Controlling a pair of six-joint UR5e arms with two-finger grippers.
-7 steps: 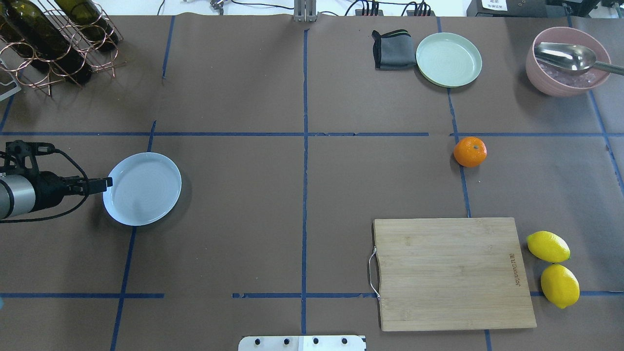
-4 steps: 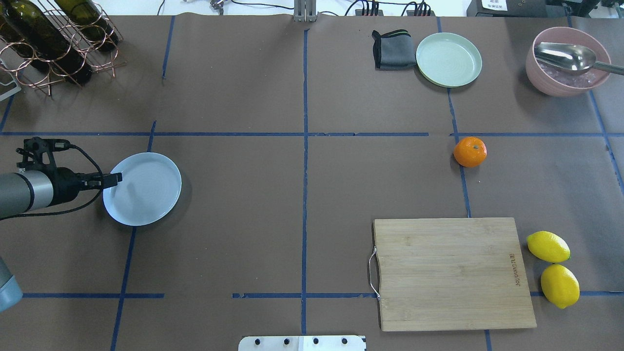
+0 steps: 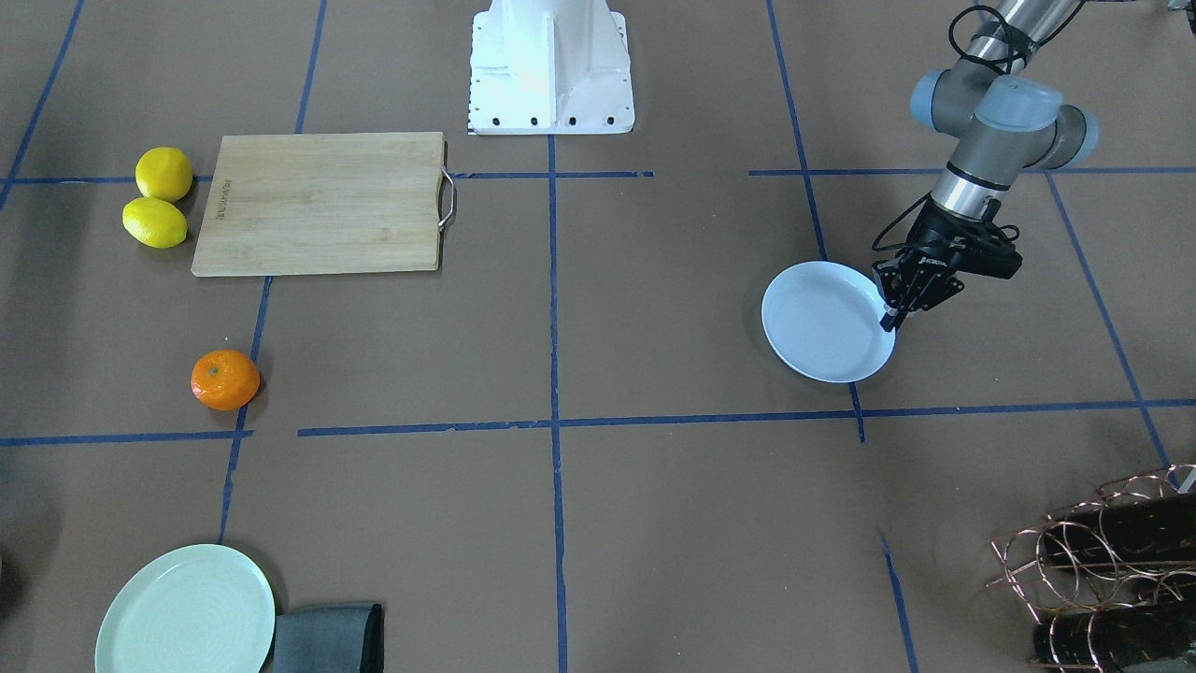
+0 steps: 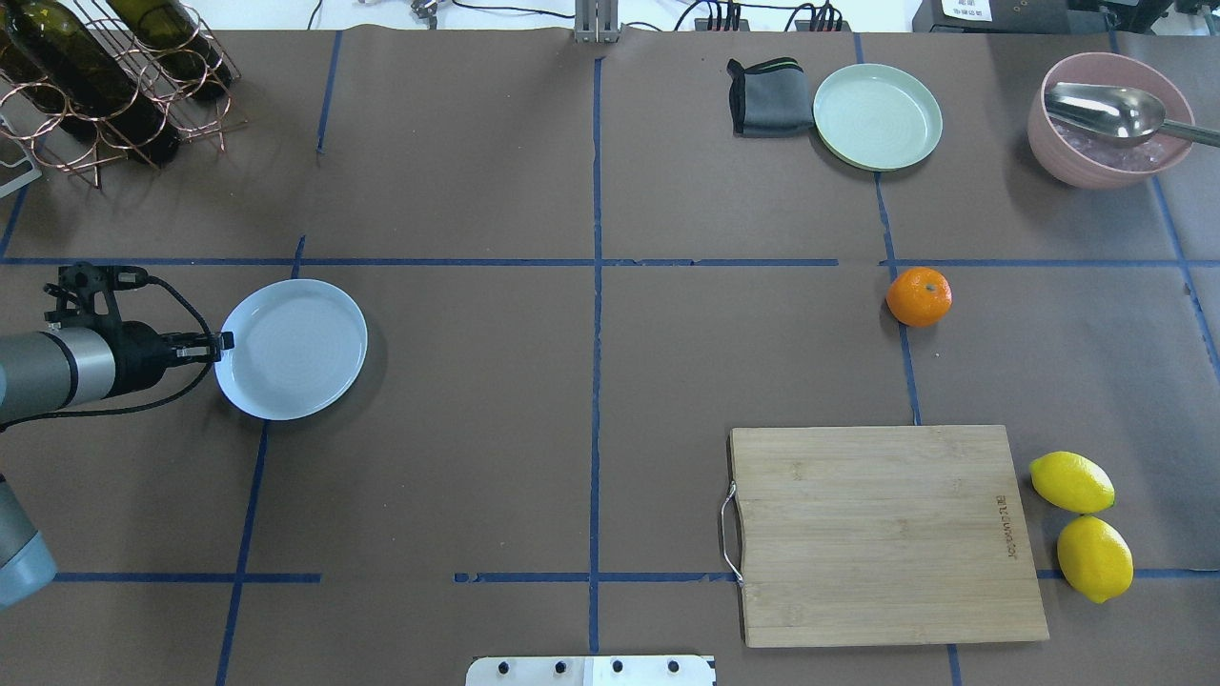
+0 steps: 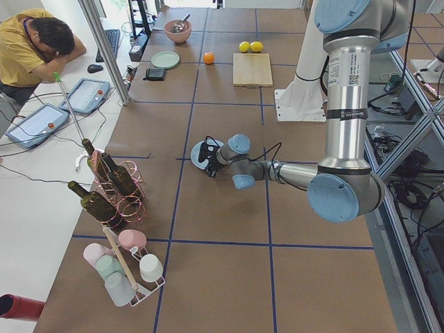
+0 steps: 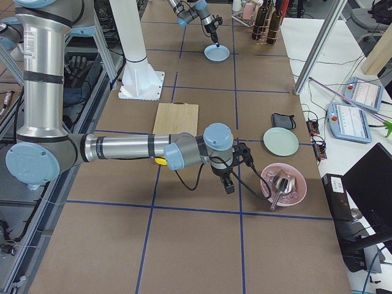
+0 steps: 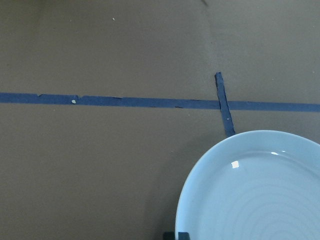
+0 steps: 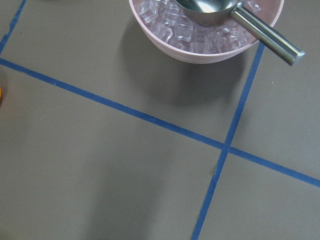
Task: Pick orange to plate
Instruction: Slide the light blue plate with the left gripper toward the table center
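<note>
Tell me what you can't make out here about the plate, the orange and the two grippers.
left gripper at the rim of the plate: its fingers are too small overhead and cut off by the left wrist view's bottom edge, so the grip is unclear.
right gripper: seen only in the exterior right view, open or shut unclear.
orange: only a sliver at the right wrist view's left edge.
</note>
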